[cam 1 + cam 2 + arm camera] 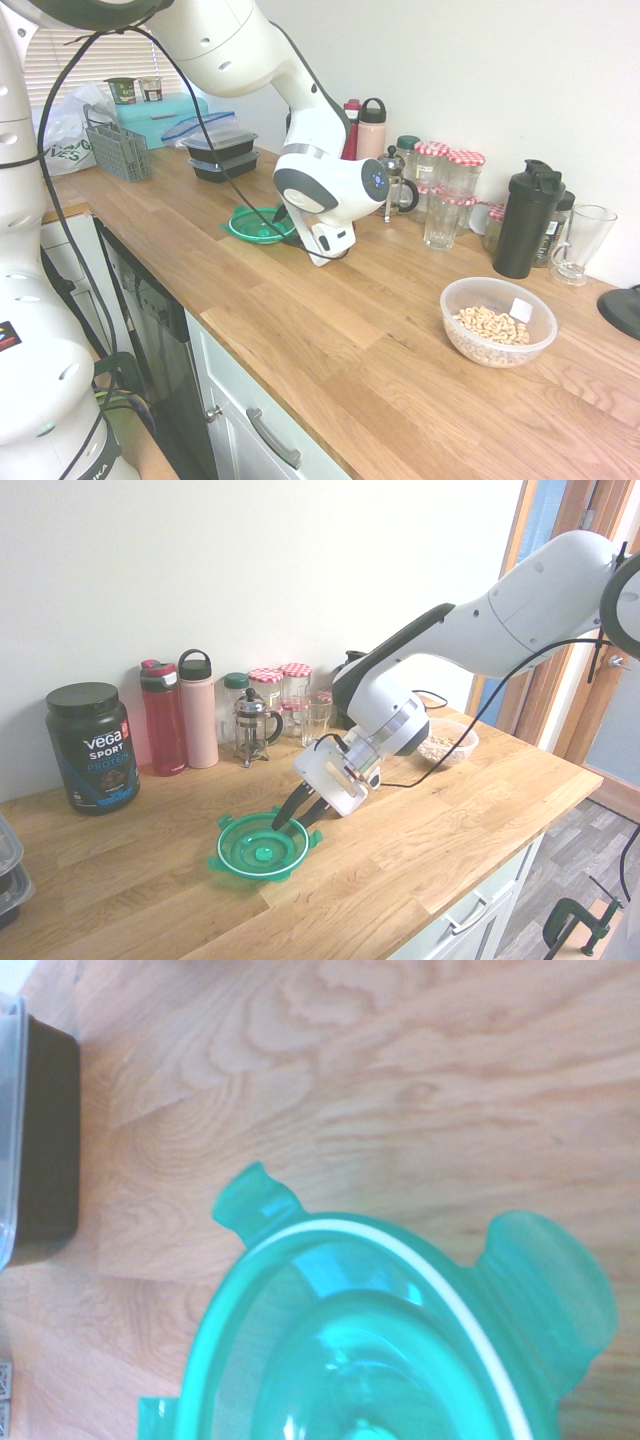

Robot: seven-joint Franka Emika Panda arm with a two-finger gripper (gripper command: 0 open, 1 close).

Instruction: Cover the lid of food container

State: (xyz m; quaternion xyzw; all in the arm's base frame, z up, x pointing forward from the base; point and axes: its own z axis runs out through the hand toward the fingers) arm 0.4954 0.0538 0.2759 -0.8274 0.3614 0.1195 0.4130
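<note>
The green translucent lid (262, 850) lies flat on the wooden counter, also seen as the lid (255, 225) and, close up, as the lid (400, 1340) with its clip tabs. My gripper (293, 821) reaches down at its right rim, fingers a little apart, one inside the rim and one outside. In the first exterior view the gripper (283, 216) is mostly hidden behind the wrist. The food container (498, 320), a clear round bowl with pale cereal pieces and a white packet, stands far along the counter; the arm partly hides the food container (447, 742).
Black meal-prep boxes (222, 152) and a grey rack (118, 152) stand beyond the lid. Bottles (183, 713), a French press (252, 725), jars (450, 190), a black shaker (528, 218) and a glass (581, 240) line the wall. A protein tub (92, 745) stands nearby.
</note>
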